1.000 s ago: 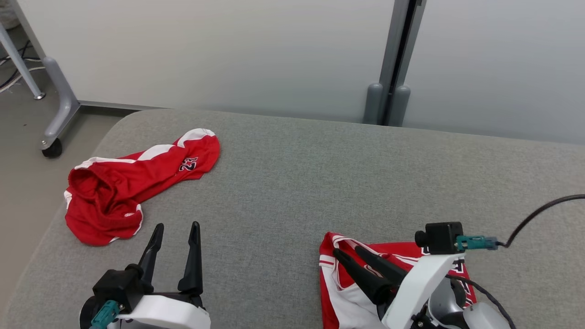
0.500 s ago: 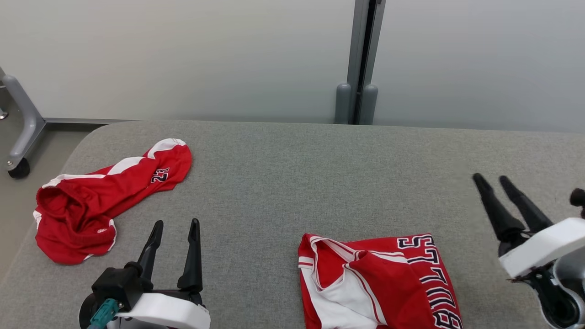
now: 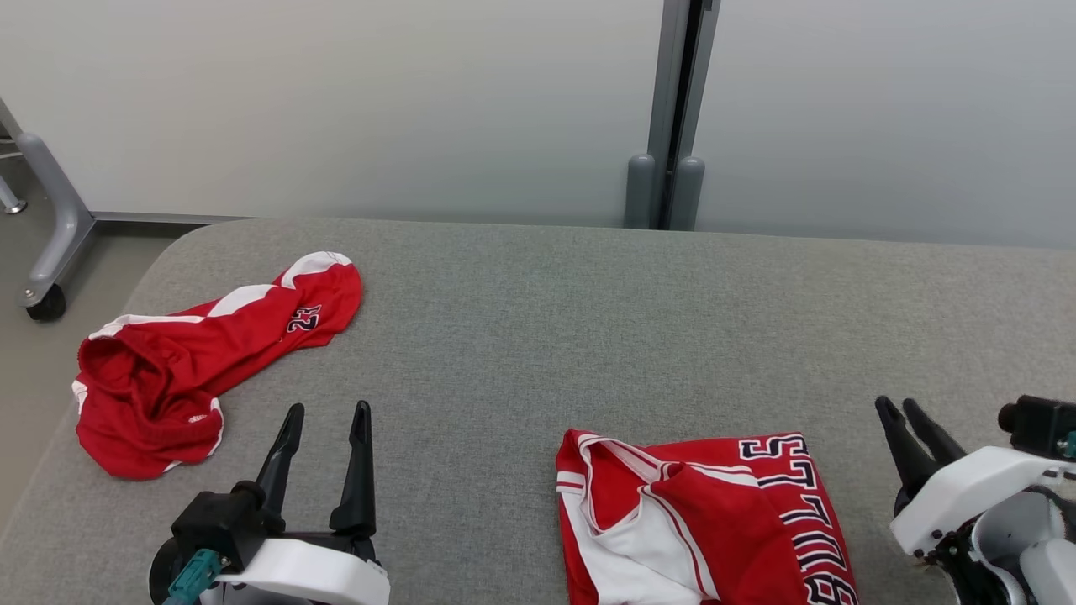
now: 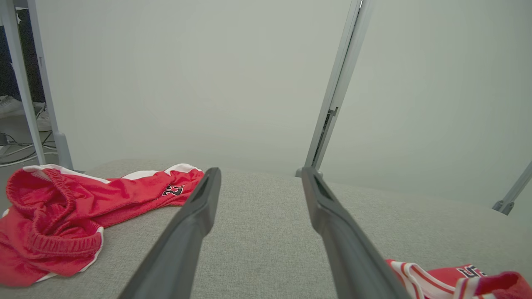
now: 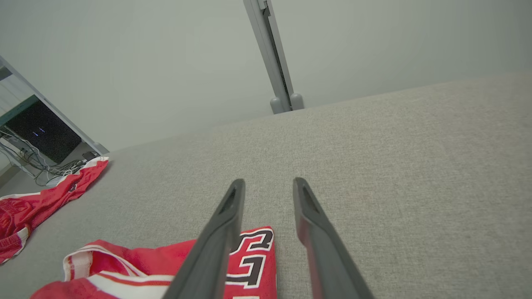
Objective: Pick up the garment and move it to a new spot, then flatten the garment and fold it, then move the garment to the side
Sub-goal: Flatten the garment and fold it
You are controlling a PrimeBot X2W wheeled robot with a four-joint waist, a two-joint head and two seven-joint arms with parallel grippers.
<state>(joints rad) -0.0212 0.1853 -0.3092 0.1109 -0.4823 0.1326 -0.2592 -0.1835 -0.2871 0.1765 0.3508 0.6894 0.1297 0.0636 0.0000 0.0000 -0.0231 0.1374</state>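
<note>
Your jersey (image 3: 698, 521) lies on the grey table (image 3: 538, 336) at the near edge, right of the middle, and the bottom of the head view cuts it off. It is red with white panels, folded into a rough rectangle. A neck or arm opening with red-and-white striped trim sits at its upper left. Dark block letters outlined in white run down its right side. A fold of red cloth lies across the middle, so the top is not quite flat.

Your right gripper (image 3: 895, 403) sits just to the right of the jersey, apart from it. Its 2 fingers stand a narrow gap apart with nothing between them. Your left gripper (image 3: 328, 407) is at the lower left with its fingers spread wide, also empty, over bare table.

A pair of red shorts (image 3: 168, 378) with white side panels lies crumpled near the table's left edge, well apart from the jersey.

The head view gives you the jersey's outline and the run of letters. The right wrist view shows 2 of those letters up close beside the left finger, which crosses in front of that corner of the cloth. You cannot tell from it how high the finger sits above the fabric. Past the table's far left it also shows cables (image 5: 33, 166) on the floor. The left wrist view shows the shorts' gathered elastic waistband standing open, plus a striped corner of the jersey at the lower right.
</note>
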